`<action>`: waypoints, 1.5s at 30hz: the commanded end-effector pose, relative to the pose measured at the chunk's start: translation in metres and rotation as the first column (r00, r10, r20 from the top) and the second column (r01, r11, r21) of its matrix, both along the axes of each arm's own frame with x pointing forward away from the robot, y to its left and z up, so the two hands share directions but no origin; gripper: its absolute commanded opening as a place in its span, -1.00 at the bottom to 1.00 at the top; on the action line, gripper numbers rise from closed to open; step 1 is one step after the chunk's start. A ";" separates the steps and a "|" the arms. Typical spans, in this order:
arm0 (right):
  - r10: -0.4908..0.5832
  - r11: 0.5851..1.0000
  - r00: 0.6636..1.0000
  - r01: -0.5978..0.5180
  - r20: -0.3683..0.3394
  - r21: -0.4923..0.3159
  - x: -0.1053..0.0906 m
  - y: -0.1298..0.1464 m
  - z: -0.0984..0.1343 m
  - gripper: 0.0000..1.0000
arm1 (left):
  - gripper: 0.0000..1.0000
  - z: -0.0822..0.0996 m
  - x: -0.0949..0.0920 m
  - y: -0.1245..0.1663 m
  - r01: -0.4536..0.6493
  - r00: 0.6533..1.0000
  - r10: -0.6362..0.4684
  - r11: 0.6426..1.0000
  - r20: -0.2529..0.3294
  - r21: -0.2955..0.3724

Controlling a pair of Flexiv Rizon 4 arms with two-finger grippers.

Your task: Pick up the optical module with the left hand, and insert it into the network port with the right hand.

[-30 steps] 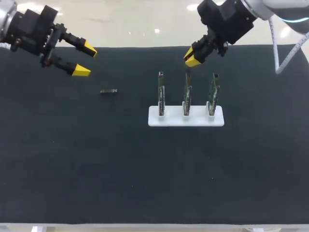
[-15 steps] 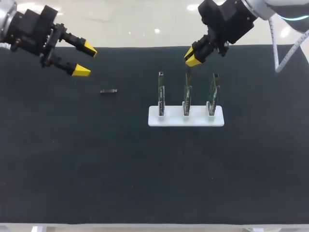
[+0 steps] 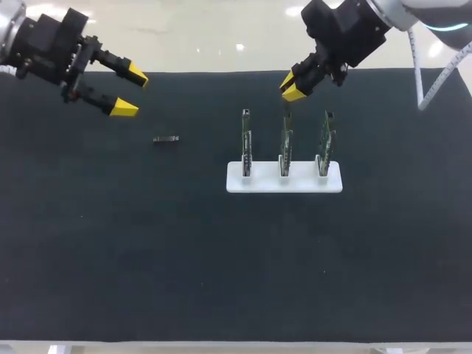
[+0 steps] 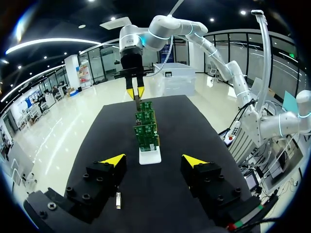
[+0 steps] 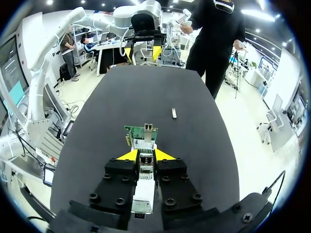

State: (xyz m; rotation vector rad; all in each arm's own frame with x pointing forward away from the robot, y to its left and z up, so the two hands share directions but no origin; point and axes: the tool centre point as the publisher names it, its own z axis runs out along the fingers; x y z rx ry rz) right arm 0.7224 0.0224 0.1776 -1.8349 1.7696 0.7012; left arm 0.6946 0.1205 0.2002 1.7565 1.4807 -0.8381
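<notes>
Optical module (image 3: 167, 139) lies left-to-right, upper left; white holder (image 3: 258, 184) carries 3 upright boards (image 3: 285, 144); left gripper (image 3: 133, 91) gapes, right gripper (image 3: 290, 87) clamps second module (image 5: 144, 187).

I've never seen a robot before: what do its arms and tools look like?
The left arm and right arm are white and rounded; the right has a glowing blue ring and a white cable. The left tool and right tool are blocky black with yellow-tipped fingers.

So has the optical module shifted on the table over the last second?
No. The optical module lies where it did, at the same gap from the white board holder.
</notes>
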 end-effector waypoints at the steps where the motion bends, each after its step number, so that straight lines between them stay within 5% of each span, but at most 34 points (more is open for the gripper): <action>1: 0.004 1.000 1.000 -0.004 -0.003 -0.001 0.002 0.000 -0.003 -1.00 | 1.00 0.000 0.000 0.000 0.000 1.000 0.000 1.000 0.000 0.002; 45: 0.011 1.000 1.000 -0.011 -0.014 -0.013 -0.001 -0.003 0.004 -1.00 | 1.00 0.000 0.000 0.000 0.000 1.000 0.000 1.000 0.000 0.002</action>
